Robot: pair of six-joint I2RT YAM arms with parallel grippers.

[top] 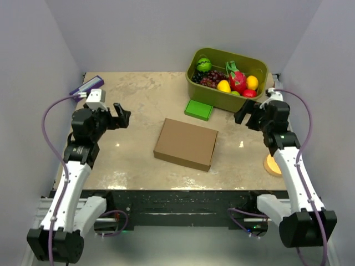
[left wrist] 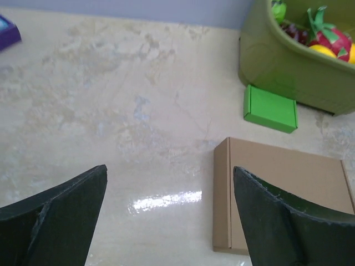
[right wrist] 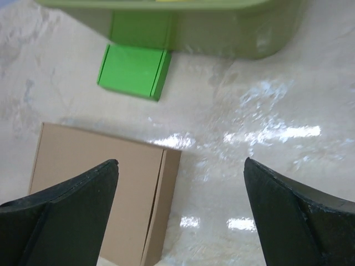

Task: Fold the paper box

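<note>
The paper box [top: 186, 143] is a plain brown cardboard box lying closed and flat in the middle of the table. It also shows in the left wrist view [left wrist: 280, 191] and in the right wrist view [right wrist: 105, 188]. My left gripper [top: 121, 117] is open and empty, held above the table to the left of the box. My right gripper [top: 243, 114] is open and empty, held above the table to the right of the box. In both wrist views bare table and part of the box show between the fingers.
An olive-green bin [top: 227, 79] of fruit stands at the back right. A small flat green box [top: 198, 109] lies in front of it. A purple and white object [top: 87, 86] lies at the back left. An orange disc [top: 272, 165] lies near the right arm.
</note>
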